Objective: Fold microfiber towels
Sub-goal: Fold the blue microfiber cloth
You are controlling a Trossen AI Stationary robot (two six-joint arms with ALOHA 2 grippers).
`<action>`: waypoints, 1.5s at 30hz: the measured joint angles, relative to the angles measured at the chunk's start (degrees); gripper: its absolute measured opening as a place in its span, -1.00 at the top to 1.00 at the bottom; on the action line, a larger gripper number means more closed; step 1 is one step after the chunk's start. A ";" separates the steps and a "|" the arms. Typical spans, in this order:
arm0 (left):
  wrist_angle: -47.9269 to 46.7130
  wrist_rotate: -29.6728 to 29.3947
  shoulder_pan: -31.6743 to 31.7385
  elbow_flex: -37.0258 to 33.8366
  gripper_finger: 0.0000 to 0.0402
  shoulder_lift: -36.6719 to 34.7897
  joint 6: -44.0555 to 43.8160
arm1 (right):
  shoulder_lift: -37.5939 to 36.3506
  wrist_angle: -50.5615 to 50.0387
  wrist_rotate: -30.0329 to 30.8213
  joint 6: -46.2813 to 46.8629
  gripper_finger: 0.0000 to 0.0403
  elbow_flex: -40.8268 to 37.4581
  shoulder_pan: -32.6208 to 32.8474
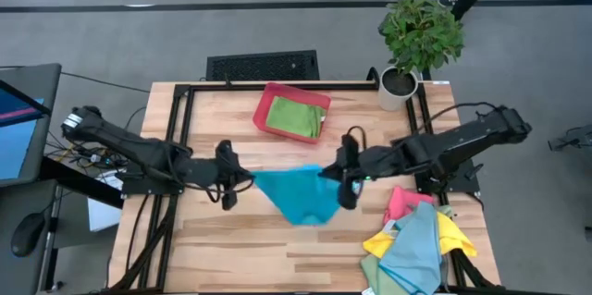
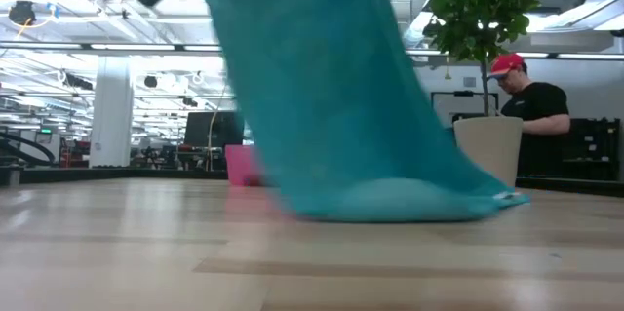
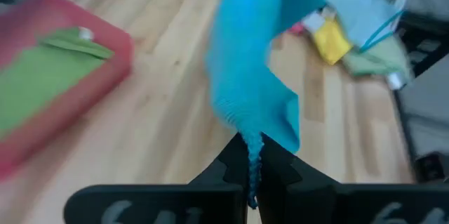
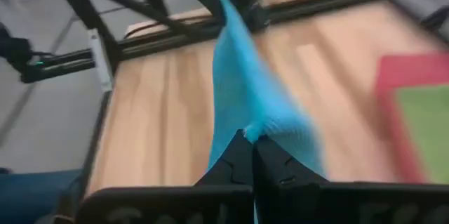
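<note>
- The left hand (image 1: pixel 228 182) is pinched tight on one top corner of the blue towel (image 1: pixel 298 195). You can see the cloth squeezed between its two dark fingers (image 3: pixel 238 164) in the left wrist view.
- The right hand (image 1: pixel 344 177) is pinched tight on the other top corner, cloth caught between its fingers (image 4: pixel 242 155) too.
- The two hands hold the corners up and apart so the blue towel hangs like a little curtain over the middle of the tabletop (image 1: pixel 222 239). Its bottom edge rests on the wood, as the low view shows.
- I think they hold it this way to spread it out flat before folding it.
- A green towel (image 1: pixel 296 117) already lies folded in the red tray (image 1: pixel 264 110) at the back. That looks like the place for finished ones.
- A pile of towels (image 1: pixel 416 239), pink, yellow, light blue and green, waits at the near right corner, close to the right arm.
- A potted plant (image 1: pixel 418 41) stands at the far right corner, out of the way.
- A person in a red cap (image 2: pixel 526 106) stands in the room behind.
- I cannot read any words or labels anywhere.
</note>
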 joint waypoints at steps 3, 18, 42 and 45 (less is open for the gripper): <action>-7.45 -3.13 0.48 7.47 1.00 1.05 4.05 | -1.52 -5.70 5.09 -2.09 0.95 2.93 -0.10; -17.03 -5.80 16.62 19.01 1.00 3.02 26.59 | -1.56 -18.40 8.20 -16.56 0.92 13.46 -14.98; -22.62 6.72 18.26 34.75 1.00 3.06 30.74 | -1.52 -31.33 17.17 -21.27 0.92 28.52 -3.75; -24.00 5.89 19.28 34.75 1.00 3.84 30.71 | -1.42 -32.11 17.13 -20.62 0.92 28.20 -5.02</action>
